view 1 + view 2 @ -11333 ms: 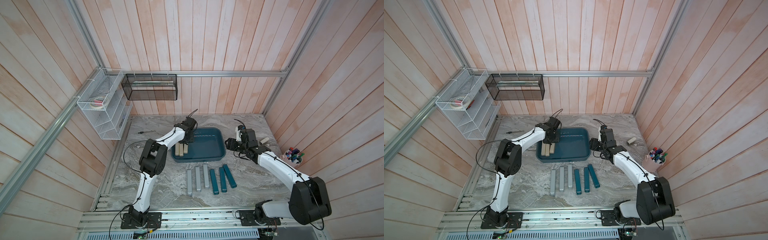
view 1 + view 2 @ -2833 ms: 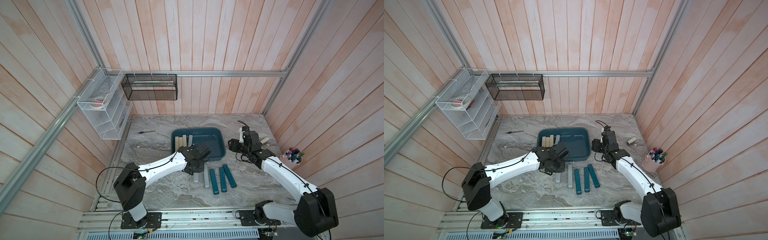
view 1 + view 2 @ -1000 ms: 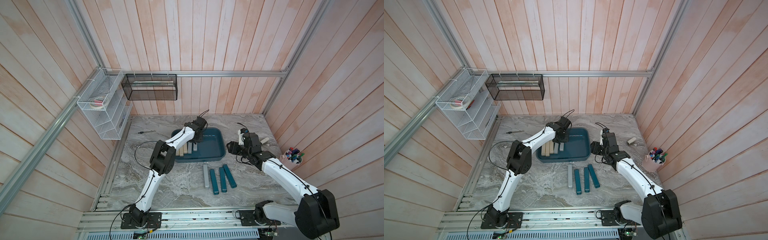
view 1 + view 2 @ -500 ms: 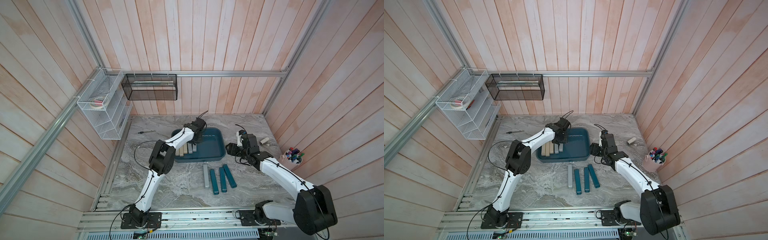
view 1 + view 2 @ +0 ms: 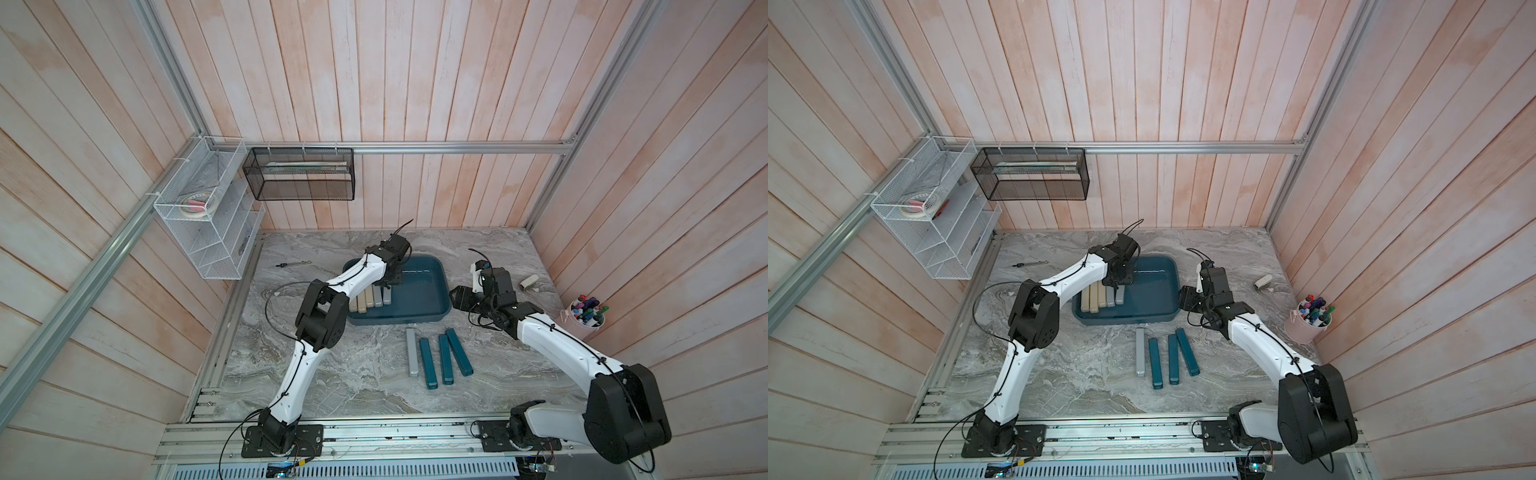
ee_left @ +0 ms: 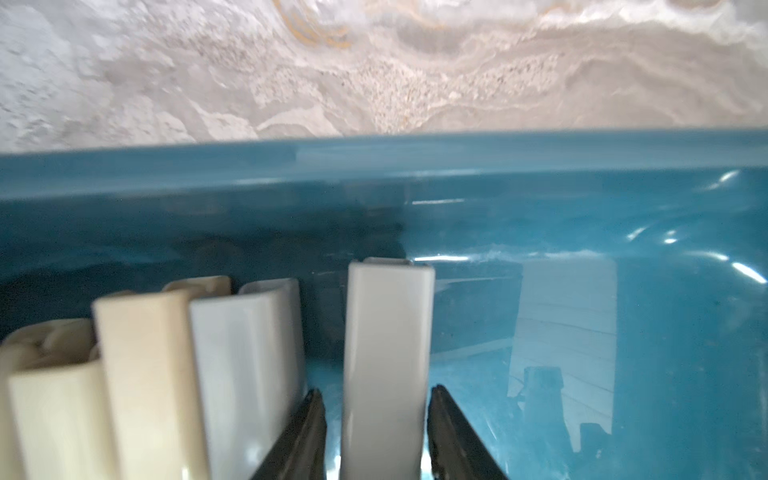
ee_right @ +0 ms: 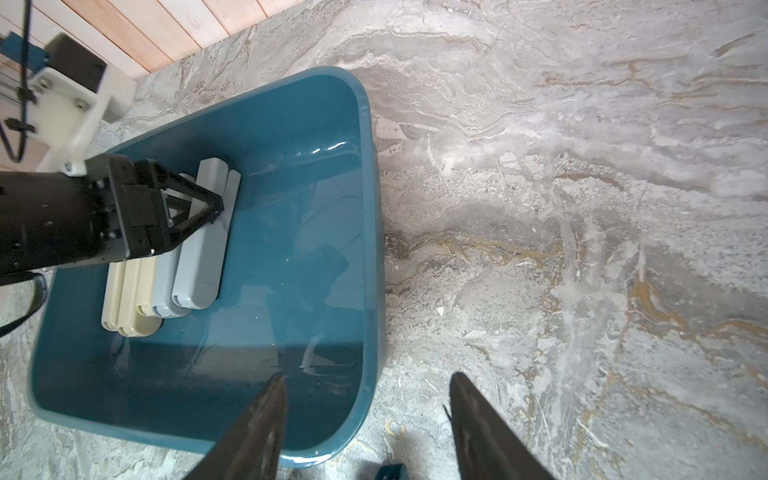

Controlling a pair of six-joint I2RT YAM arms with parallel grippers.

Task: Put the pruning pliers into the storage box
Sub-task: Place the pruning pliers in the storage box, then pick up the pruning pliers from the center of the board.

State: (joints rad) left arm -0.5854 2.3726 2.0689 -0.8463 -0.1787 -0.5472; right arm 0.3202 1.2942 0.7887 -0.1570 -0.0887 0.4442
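Left gripper (image 6: pixel 374 392) sits inside the box (image 5: pixel 419 299), jaws just clear of a grey pliers (image 6: pixel 386 332) laid close beside four others, probably to leave room. Four more pliers (image 5: pixel 428 363) lie in front of the box. Right gripper (image 7: pixel 368 376) hangs open, empty, beside the box.

A thin silver pen-like tool (image 5: pixel 293 263) lies on the marble tabletop (image 5: pixel 353 386), well to the left of the left fingers (image 6: pixel 299 440). Beyond them, on the walls, hang a black mesh basket (image 5: pixel 301 174) and a white wire rack (image 5: pixel 208 220) holding a tape roll (image 5: pixel 195 206). Right of the right fingers (image 7: pixel 257 428) lies a small pale block (image 5: pixel 528 282), and farther right stands a pink cup of markers (image 5: pixel 584 318).
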